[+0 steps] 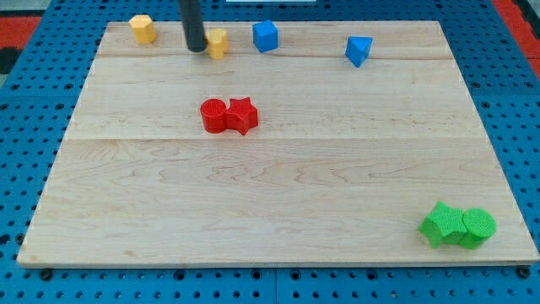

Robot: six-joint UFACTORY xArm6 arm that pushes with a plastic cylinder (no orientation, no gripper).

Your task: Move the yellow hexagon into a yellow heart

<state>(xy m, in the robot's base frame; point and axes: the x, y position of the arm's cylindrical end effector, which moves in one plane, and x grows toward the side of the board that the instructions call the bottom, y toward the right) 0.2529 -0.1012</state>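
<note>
Near the view's top, my tip [196, 49], a bare fingerless rod grasping nothing, touches the yellow heart [218, 43], yellow hexagon [143, 29] well left.

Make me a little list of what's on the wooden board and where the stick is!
board: wooden table top
my tip: at the view's top, just left of a yellow block, apparently touching
other yellow block: top left corner
blue blocks: cube and wedge-like one, along the top
red blocks: cylinder touching star, middle
green blocks: two touching, bottom right
</note>
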